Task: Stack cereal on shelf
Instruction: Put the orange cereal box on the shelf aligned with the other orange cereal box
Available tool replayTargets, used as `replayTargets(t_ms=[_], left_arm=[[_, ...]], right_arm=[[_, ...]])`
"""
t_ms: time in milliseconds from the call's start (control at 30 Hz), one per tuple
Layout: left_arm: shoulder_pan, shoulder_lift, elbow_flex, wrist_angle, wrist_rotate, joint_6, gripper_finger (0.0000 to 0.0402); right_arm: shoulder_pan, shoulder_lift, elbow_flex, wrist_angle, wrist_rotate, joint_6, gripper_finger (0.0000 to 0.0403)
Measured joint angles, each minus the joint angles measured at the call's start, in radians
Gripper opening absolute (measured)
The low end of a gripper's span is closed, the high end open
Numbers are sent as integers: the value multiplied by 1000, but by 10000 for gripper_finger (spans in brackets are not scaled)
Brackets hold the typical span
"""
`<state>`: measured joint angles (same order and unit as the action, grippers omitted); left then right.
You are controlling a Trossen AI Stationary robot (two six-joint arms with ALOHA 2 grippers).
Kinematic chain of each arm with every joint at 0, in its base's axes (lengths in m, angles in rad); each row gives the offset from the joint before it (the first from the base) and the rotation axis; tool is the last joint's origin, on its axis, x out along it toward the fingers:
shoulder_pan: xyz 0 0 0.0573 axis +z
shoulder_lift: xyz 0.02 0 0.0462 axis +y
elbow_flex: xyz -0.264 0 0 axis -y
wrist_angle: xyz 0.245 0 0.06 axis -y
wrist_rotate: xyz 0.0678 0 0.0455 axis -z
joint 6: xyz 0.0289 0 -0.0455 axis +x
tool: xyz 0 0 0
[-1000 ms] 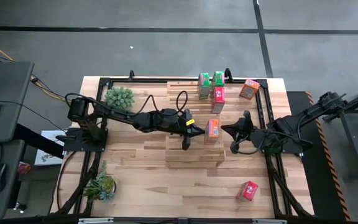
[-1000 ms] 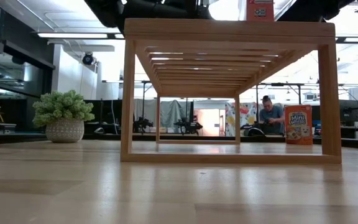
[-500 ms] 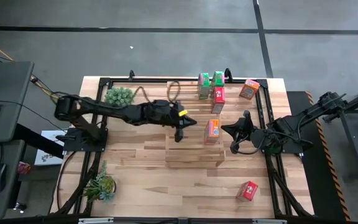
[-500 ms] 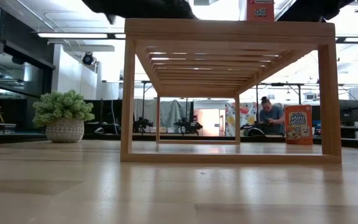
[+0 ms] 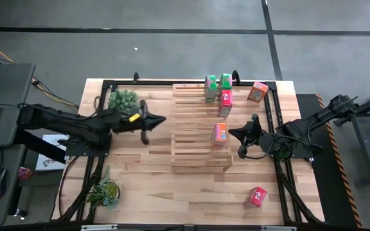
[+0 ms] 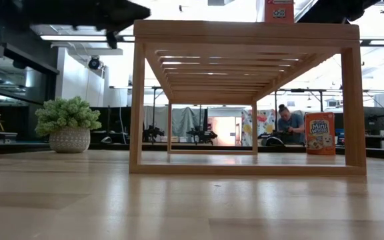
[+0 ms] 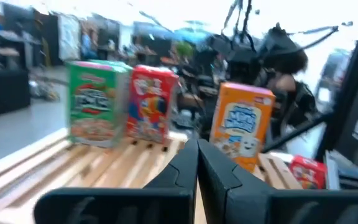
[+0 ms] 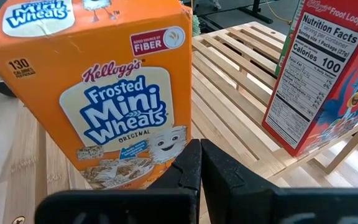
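High view: right gripper point(image 5: 241, 135), shut and empty, sits just right of orange box point(image 5: 219, 135) on shelf point(image 5: 191, 160); a careless swing could topple it; left gripper point(image 5: 148, 120) shut, empty.

Pale, smooth wooden slats form the shelf point(image 5: 201, 128); the tabletop point(image 5: 146, 186) looks like lacquered planks; cereal point(image 8: 114, 93) boxes are printed, slightly glossy cardboard.
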<state>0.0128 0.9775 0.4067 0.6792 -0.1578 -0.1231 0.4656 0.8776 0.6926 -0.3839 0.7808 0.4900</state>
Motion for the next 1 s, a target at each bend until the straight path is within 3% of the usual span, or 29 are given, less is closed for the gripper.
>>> replayTargets(t_ms=[200,500,633,800,1000], left_arm=[[9,-117,-90,31,-42,51,0],[8,-132,-92,22,-36,75,0],[8,-132,-92,22,-36,75,0],[8,-132,-92,22,-36,76,0],[8,-132,-92,22,-36,75,0]], right_arm=[[0,0,0,0,5,-1,0],[0,0,0,0,5,2,0],[-2,-5,5,-8,92,0,0],[-33,-59,146,-115,241,-2,0],[-98,-90,290,-190,262,-113,1]])
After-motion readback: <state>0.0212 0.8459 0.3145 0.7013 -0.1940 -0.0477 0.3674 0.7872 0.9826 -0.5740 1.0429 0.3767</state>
